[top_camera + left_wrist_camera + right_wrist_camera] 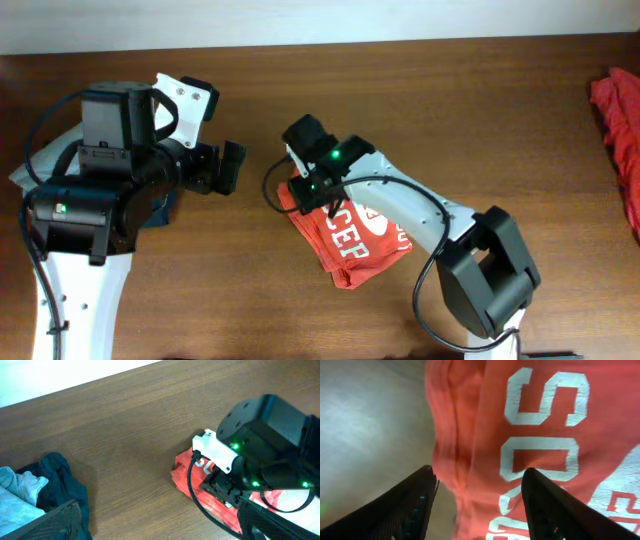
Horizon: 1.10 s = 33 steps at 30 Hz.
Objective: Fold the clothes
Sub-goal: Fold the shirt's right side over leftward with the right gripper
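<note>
A folded orange-red shirt (352,240) with white lettering lies on the table at centre. My right gripper (303,188) hovers over its upper-left corner. In the right wrist view its jaws (480,480) are open and straddle the shirt's bunched edge (455,435), not closed on it. The shirt also shows in the left wrist view (186,471) under the right arm. My left gripper (228,166) is open and empty above bare wood, left of the shirt. Its fingers barely show at the bottom of the left wrist view (155,532).
A pale grey-blue garment (17,491) and a navy garment (62,482) lie bunched under the left arm (160,210). Another orange-red garment (620,125) lies at the table's far right edge. The right arm's black cable (192,495) loops over the folded shirt.
</note>
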{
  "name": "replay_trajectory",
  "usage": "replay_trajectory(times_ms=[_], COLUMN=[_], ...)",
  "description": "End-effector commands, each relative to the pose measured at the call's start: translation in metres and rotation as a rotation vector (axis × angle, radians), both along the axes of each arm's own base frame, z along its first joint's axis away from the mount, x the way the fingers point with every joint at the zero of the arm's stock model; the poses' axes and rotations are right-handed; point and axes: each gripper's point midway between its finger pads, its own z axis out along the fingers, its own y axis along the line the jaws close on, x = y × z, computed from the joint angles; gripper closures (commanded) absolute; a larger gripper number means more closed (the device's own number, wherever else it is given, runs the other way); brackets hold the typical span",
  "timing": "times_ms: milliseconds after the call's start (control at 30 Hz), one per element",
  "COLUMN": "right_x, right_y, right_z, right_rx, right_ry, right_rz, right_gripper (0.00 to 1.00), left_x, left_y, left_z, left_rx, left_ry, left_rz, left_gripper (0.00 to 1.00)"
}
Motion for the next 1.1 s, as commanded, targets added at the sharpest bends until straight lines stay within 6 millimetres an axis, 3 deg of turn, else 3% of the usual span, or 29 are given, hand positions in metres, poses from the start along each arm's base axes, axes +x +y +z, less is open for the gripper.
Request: replay_trajectory(times_ms=[0,200,233,267,333,367,567,733,833,1000,1067], right_x=[0.011,0.011,0.011,0.012,0.017,0.018,0.002,-0.023,-0.035,-0.051,-0.062], right_y=[-0.013,-0.009,-0.009,-0.011,-0.014,-0.015,-0.012,0.013,0.033,0.045,0.05], right_z=[-0.016,-0.039,-0.04,-0.04,-0.022,-0.012,0.052,0.067,0.048,-0.021,-0.037], right_rx=[-0.093,-0.107,-0.119,-0.131,-0.133,-0.129,-0.046,0.054,0.076,0.029,0.043], right_ry=[-0.035,-0.011,-0.016,-0.024,-0.061,-0.077,-0.119,-0.073,-0.017,0.134,0.213], right_rz=[-0.044,-0.053,-0.053,-0.056,-0.07,-0.074,-0.054,0.021,0.058,0.049,0.067], right_gripper=[0.42,0.49,0.67,0.74,0.9,0.92,0.96,0.95,0.94,0.92,0.92], left_x=[0.001,0.001,0.001,0.001,0.001,0.001,0.001,0.001,0.001,0.001,0.001], left_y=[0.001,0.001,0.001,0.001,0.001,0.001,0.001,0.001,0.001,0.001,0.001], left_z=[0.005,0.005,0.005,0.005,0.005,0.005,0.005,0.005,0.005,0.005,0.005], left_rx=[0.004,0.004,0.004,0.004,0.004,0.004,0.004,0.004,0.004,0.004,0.004], left_ry=[-0.016,-0.016,-0.016,-0.016,-0.016,-0.016,-0.013,-0.012,-0.013,-0.012,-0.012], left_rz=[0.003,0.003,0.003,0.003,0.003,0.003,0.003,0.003,0.003,0.003,0.003], left_gripper=[0.01,0.01,0.01,0.01,0.01,0.0,0.01,0.01,0.01,0.01,0.01])
